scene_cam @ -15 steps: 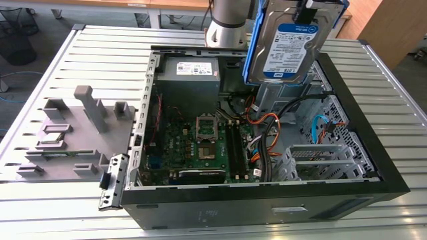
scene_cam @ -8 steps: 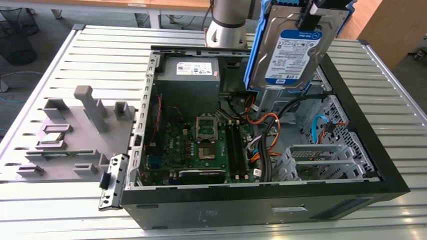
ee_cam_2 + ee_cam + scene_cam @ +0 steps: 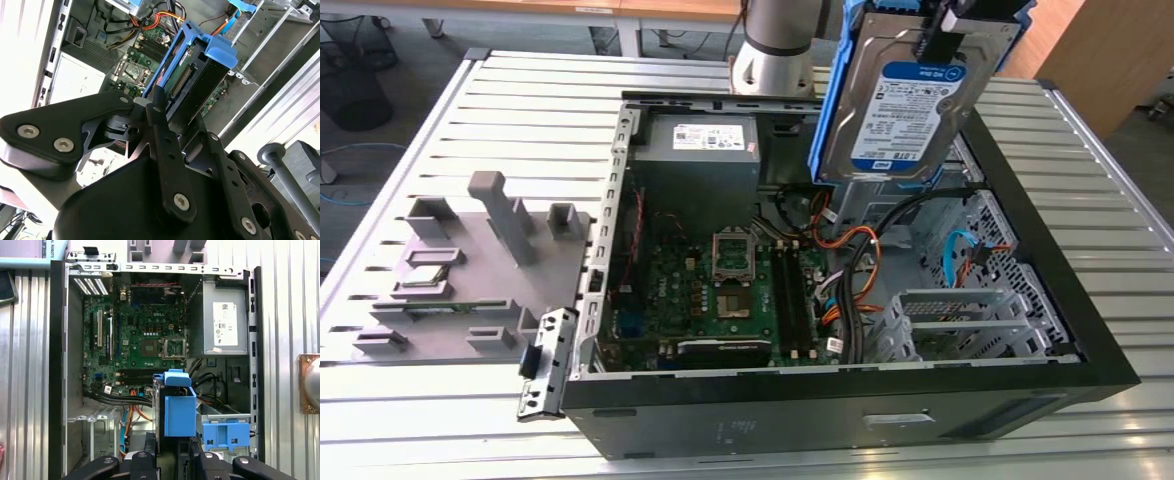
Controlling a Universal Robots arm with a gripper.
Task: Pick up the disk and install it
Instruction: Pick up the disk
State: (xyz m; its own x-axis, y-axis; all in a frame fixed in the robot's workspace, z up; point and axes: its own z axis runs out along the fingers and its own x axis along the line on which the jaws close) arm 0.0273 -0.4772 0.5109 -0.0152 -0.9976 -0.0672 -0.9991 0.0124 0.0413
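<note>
**Disk in the air over the open case, not yet seated**

The disk (image 3: 897,100), a silver drive with a white-and-blue label in its blue bracket, hangs on edge above the open computer case (image 3: 854,405), clear of everything inside. The gripper (image 3: 177,117) has it: the jaws are closed across the disk's thickness, and one finger (image 3: 159,107) lies along the blue frame in the second wrist view. In the first wrist view the disk's blue end faces the drive bay, just beside a second blue bracket (image 3: 225,435) that sits in the case, with the power supply (image 3: 225,322) near

As I judge it, the pick-up is done and the install is in hand. Seating the disk would call for its bracket to line up squarely with the bay and to clear the cables (image 3: 854,260) bundled there

Counted: one disk, one gripper, one case, one motherboard (image 3: 720,285), one power supply, and two blue brackets including the disk's own. One grey fixture block (image 3: 467,270) lies on the table at the exterior view's left of the case
</note>
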